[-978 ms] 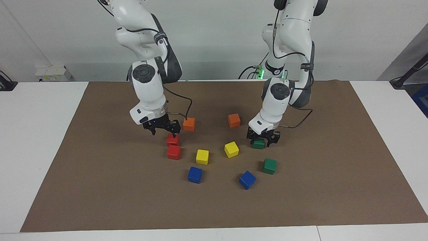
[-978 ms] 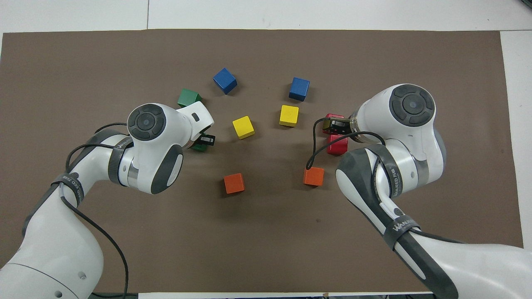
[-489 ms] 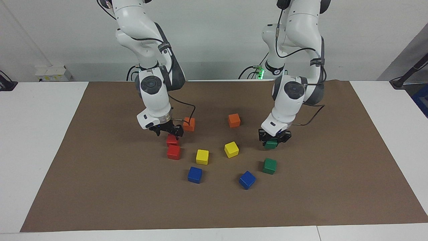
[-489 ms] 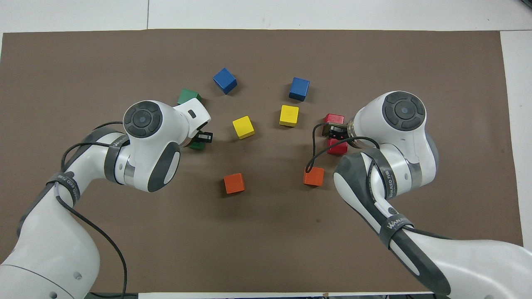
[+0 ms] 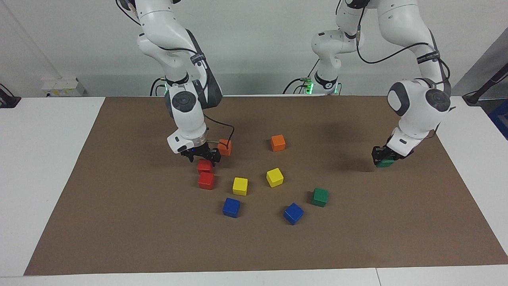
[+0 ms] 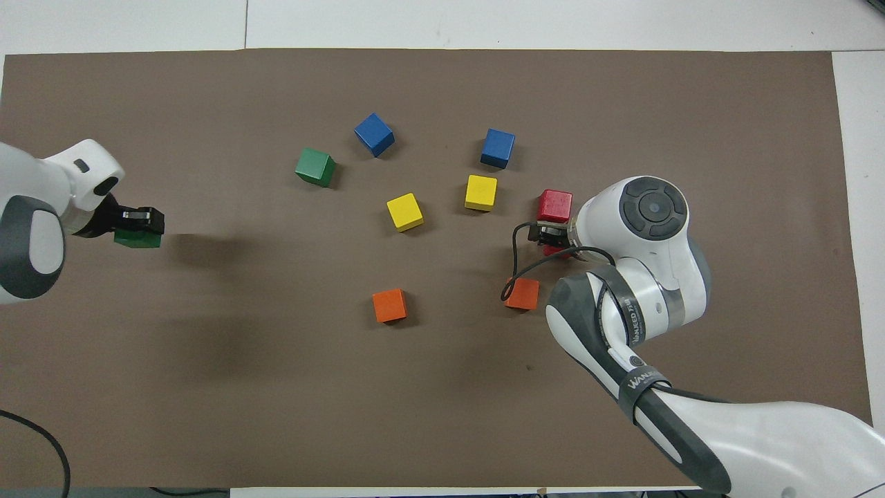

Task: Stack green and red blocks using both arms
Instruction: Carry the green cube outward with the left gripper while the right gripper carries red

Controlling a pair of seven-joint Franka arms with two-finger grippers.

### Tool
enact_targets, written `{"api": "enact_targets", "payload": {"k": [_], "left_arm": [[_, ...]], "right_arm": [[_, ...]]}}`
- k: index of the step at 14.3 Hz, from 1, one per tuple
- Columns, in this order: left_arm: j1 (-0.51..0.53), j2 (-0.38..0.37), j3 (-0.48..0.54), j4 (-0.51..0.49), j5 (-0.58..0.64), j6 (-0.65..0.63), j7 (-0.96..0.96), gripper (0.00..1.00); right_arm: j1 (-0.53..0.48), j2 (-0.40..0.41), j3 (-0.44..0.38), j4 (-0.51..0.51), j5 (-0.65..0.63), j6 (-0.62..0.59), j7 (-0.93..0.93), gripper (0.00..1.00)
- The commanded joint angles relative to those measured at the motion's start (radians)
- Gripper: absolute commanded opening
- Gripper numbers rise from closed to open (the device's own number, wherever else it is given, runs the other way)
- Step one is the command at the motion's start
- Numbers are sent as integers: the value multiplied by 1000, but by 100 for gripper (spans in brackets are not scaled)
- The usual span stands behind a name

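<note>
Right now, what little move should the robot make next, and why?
Probably the right claw should drop the last bit and close on the red block nearer the robots. It hangs open just above that block, gripping nothing, while the left claw is shut on a green block, so the red side looks like the one lacking a grasp.

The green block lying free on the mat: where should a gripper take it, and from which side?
Come straight down from above on the green block and close on two opposite side faces. It lies flat but turned askew to the edges of the mat, so turn the wrist to match; every side stands free of its neighbours.
</note>
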Motion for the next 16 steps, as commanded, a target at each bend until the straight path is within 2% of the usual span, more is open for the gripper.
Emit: {"api": "enact_targets", "payload": {"k": [1,2,3,5,6,9,10,11,13,15,16], "left_arm": [[60,-28,-15,-58,-10,26,74,0],[76,-24,-16,-75,-10,51,97,0],[83,-18,-15,-93,-10,81,128,0],[106,8,-16,-110,-10,128,153,0],[106,13,-15,-112,-11,137,151,0],[125,18,-15,-115,-36,143,122,0],[126,19,-15,-122,-40,164,122,0],[126,21,-16,-144,-40,197,122,0],[126,21,-16,-164,-51,232,122,0],[126,22,-16,-164,-50,237,125,0],[125,22,-15,-164,-50,237,134,8]], "right_arm": [[1,14,0,-13,9,52,20,100],[1,18,0,-13,9,54,15,99],[1,23,0,-13,9,54,9,93],[1,28,0,-13,9,57,4,87],[1,31,0,-11,9,57,1,79],[-2,32,-1,3,9,41,-3,29],[-6,28,-1,15,9,29,-5,21],[-12,28,-1,44,8,-13,-5,18],[-44,26,-3,168,8,-171,-64,18],[-116,15,-3,294,9,-311,-203,18],[-171,14,-1,318,11,-324,-306,18]]}}
